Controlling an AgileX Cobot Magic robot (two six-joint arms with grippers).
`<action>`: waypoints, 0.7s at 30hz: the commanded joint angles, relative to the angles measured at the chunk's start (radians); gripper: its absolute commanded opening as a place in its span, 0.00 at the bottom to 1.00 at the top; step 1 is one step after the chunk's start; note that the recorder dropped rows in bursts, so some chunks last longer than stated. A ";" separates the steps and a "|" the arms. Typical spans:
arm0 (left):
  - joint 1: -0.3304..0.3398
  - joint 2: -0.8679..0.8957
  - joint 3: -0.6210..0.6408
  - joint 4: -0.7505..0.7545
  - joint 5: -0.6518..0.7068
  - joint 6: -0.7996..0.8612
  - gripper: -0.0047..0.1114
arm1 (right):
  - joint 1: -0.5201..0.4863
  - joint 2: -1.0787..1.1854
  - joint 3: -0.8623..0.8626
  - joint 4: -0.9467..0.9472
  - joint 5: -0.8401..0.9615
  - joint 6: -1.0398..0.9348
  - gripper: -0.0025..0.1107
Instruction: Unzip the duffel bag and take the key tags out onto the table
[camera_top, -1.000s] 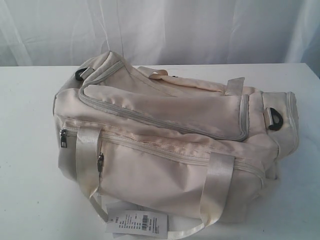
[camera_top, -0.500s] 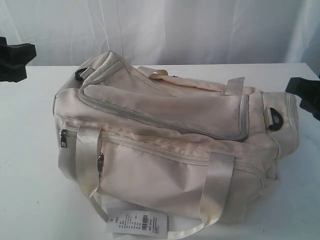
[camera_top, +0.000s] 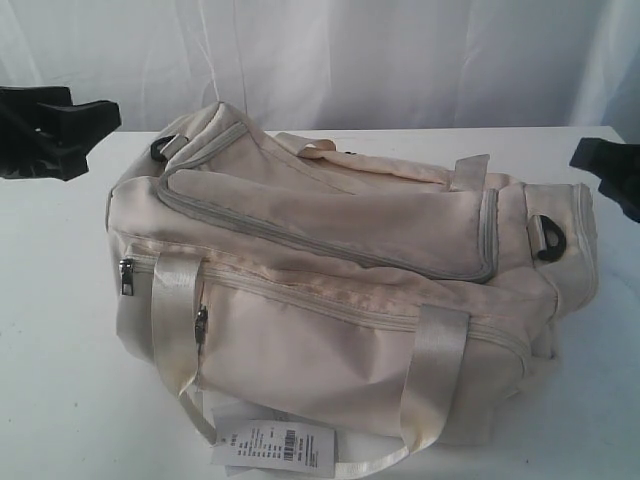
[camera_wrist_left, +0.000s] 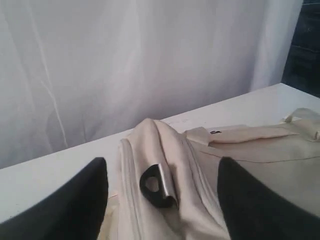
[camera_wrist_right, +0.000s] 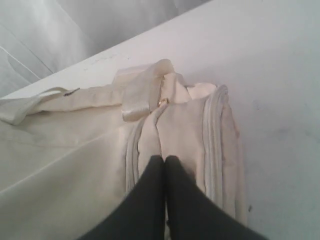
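The left gripper (camera_top: 88, 135) has been brought further in from the left edge. On the table (camera_top: 60, 380) one zipped duffel bag (camera_top: 330, 300) is laid between both grippers; two strap rings (camera_top: 550, 238) are counted. Only by the wrist views are the left jaws shown spread, the right gripper (camera_wrist_right: 164, 165) closed, empty.

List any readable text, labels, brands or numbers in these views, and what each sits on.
Nothing is legible.
Paper hang tag at the front bottom edge of the duffel bag: a barcode and rows of small print, too small and blurred to read.
Small dark tab on the bag's top, left wrist view: too small to tell whether it carries text.
No brand name or sign shows anywhere else.
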 joint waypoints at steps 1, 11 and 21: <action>-0.041 0.034 -0.006 0.017 -0.029 -0.015 0.61 | 0.001 0.053 -0.004 -0.017 -0.111 -0.017 0.10; -0.106 0.095 -0.079 -0.094 0.096 0.030 0.61 | 0.001 0.200 -0.004 -0.011 -0.191 -0.094 0.89; -0.106 0.287 -0.397 0.068 0.185 -0.181 0.72 | 0.001 0.407 -0.067 0.009 -0.240 -0.023 0.90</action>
